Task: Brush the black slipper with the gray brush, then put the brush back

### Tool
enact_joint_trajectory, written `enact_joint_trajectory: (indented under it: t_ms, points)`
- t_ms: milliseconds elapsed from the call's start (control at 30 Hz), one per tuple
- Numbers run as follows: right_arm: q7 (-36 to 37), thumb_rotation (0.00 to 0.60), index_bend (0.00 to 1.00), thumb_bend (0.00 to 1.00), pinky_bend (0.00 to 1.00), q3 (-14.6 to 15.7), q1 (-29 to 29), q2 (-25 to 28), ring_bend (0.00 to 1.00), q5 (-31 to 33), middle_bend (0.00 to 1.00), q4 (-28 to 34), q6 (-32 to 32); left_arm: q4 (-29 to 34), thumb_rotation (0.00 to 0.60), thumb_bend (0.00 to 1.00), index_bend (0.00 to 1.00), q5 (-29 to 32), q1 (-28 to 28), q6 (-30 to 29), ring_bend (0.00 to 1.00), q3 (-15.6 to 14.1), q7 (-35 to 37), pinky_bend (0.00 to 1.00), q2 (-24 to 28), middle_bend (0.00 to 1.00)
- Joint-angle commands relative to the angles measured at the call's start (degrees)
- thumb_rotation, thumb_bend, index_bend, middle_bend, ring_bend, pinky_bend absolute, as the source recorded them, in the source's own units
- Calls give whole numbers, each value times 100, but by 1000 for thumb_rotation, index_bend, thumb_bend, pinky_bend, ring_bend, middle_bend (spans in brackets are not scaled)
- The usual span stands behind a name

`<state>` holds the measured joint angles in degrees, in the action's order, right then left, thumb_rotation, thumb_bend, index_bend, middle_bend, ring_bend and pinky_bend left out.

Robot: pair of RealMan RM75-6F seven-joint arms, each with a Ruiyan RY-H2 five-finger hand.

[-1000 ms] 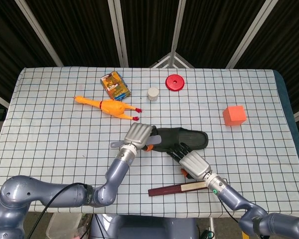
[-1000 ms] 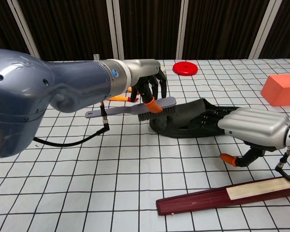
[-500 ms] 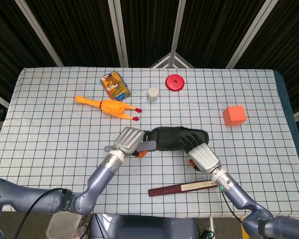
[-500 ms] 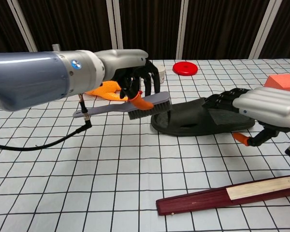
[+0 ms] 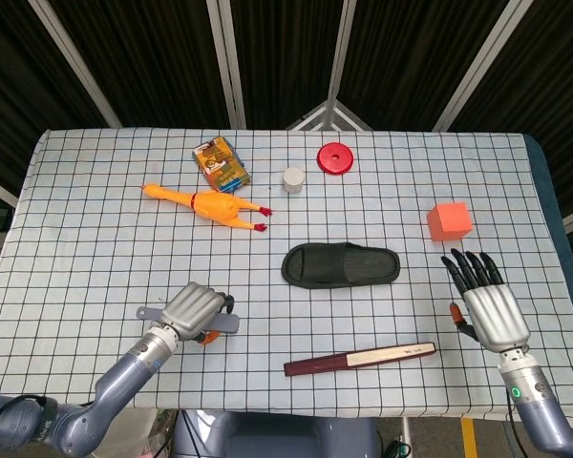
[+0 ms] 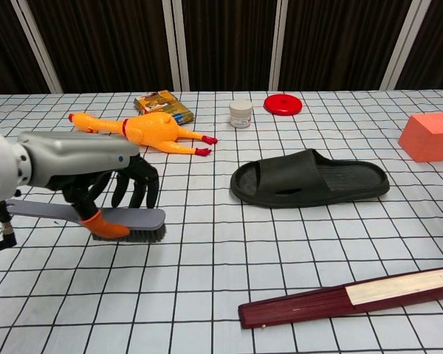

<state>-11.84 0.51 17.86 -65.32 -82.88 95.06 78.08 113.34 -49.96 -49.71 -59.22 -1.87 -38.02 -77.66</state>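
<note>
While the left hand [image 6: 96, 181] grips the gray brush [image 6: 122, 220] low over the surface [image 5: 95, 239], well apart from the black slipper [image 5: 341, 265], and the right hand [image 5: 487, 301] hangs spread and empty, early release risks the brush tipping or rolling.

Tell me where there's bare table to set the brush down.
Bare cloth lies left of the black slipper, below the rubber chicken, where the left robot hand holds the gray brush. More lies between slipper and folded fan. The far edge is crowded.
</note>
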Motion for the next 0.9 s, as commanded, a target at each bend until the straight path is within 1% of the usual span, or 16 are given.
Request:
enact_joint_trajectory:
  t_ms: [33, 133, 200, 267, 333, 367, 433, 467, 533, 567, 600, 667, 733, 833, 867, 900]
  points:
    - [144, 600, 0, 555, 5, 74, -179, 29, 0, -67, 0, -97, 177, -247, 600, 514, 566, -617, 297, -176, 505, -319, 47, 564, 53, 620]
    - [343, 600, 0, 554, 2, 72, -332, 20, 0, -29, 0, -201, 301, -616, 600, 463, 545, -1123, 462, -245, 480, -493, 177, 538, -55, 595]
    - [522, 600, 0, 554, 0, 57, -385, 64, 0, 60, 0, -246, 251, -922, 600, 423, 527, -1485, 567, -260, 465, -584, 356, 519, -148, 576]
    - [621, 600, 0, 555, 0, 19, -411, 123, 0, 149, 0, -243, 209, -1201, 600, 406, 518, -1821, 649, -293, 457, -650, 520, 511, -234, 568]
    - [664, 600, 0, 555, 0, -4, -429, 157, 0, 167, 0, -239, 204, -1471, 600, 391, 504, -2115, 722, -338, 445, -718, 655, 498, -330, 555]
    - [693, 600, 0, 554, 0, -17, -439, 178, 0, 159, 0, -226, 207, -1676, 600, 377, 494, -2321, 775, -361, 436, -776, 754, 488, -407, 545]
    - [708, 600, 0, 554, 0, -28, -450, 196, 0, 130, 0, -211, 215, -1924, 600, 339, 469, -2541, 842, -365, 412, -857, 882, 454, -512, 519]
    - [707, 600, 0, 554, 0, -33, -455, 201, 0, 109, 0, -200, 213, -2072, 600, 294, 435, -2660, 884, -351, 381, -905, 959, 422, -581, 489]
    - [698, 600, 0, 554, 0, -35, -458, 204, 0, 88, 0, -188, 183, -2243, 600, 198, 331, -2770, 944, -338, 299, -948, 975, 363, -662, 407]
    - [697, 600, 0, 554, 0, -36, -457, 206, 0, 85, 0, -184, 165, -2285, 600, 139, 254, -2777, 964, -335, 241, -951, 925, 328, -681, 351]
    - [704, 600, 0, 555, 0, -40, -455, 208, 0, 88, 0, -181, 132, -2316, 600, 105, 204, -2725, 991, -315, 204, -952, 758, 308, -692, 314]
    - [701, 600, 0, 555, 0, -51, -451, 212, 0, 102, 0, -183, 80, -2307, 600, 79, 160, -2657, 1041, -333, 173, -903, 584, 291, -732, 279]
    - [677, 600, 0, 554, 0, -59, -447, 213, 0, 120, 0, -180, 18, -2297, 600, 52, 104, -2579, 1110, -338, 135, -852, 527, 280, -771, 222]
    - [634, 600, 0, 554, 0, -79, -451, 217, 0, 147, 0, -161, -41, -2189, 600, 28, 52, -2499, 1172, -281, 88, -776, 633, 268, -747, 148]
    - [617, 600, 0, 554, 0, -89, -458, 222, 0, 158, 0, -150, -53, -2114, 600, 20, 39, -2535, 1193, -288, 76, -734, 761, 260, -715, 128]
    - [609, 600, 0, 555, 0, -100, -473, 233, 0, 159, 0, -135, -35, -1870, 600, 14, 26, -2663, 1236, -424, 68, -643, 1127, 247, -602, 111]
